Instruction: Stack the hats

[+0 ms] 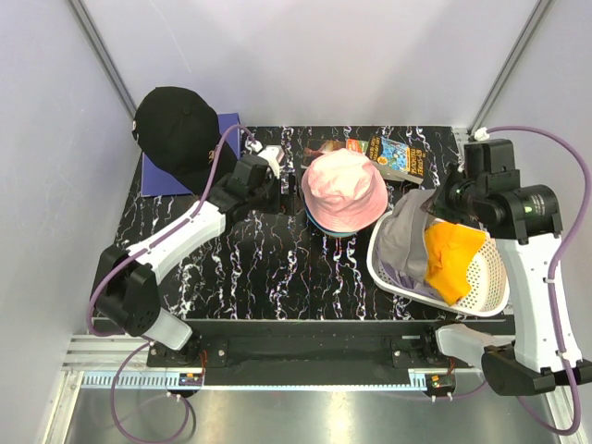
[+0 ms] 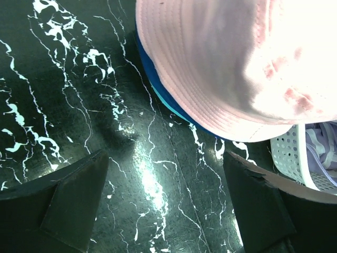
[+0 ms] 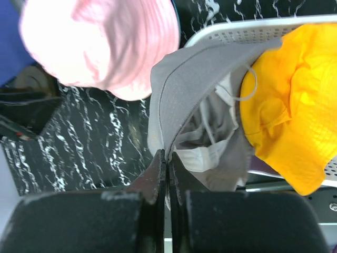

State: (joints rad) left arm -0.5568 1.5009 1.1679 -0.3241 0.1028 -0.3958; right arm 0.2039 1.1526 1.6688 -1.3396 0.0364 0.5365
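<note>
Hats sat in 3 places in the overhead view. A pink hat (image 1: 344,190) topped a small stack at the centre of the table (image 1: 259,268). A black cap (image 1: 176,129) lay at the upper left over a blue mat (image 1: 157,180). A grey-lavender hat (image 1: 412,231) and an orange hat (image 1: 453,259) rested in a white basket (image 1: 490,294) at the right. The left claw (image 1: 280,183) hung just left of the pink hat. The right claw (image 1: 437,211) was at the basket's upper edge, on the grey-lavender hat.

From the left wrist, the left claw's fingers (image 2: 68,208) stood wide apart above bare table, holding nothing. The pink hat filled the upper right, over a blue hat (image 2: 152,79) with a teal hat (image 2: 176,110) edging out beneath.

From the right wrist, the right claw was pinched tight on the grey-lavender hat's brim, with the orange hat at right and the pink hat at upper left.
</note>
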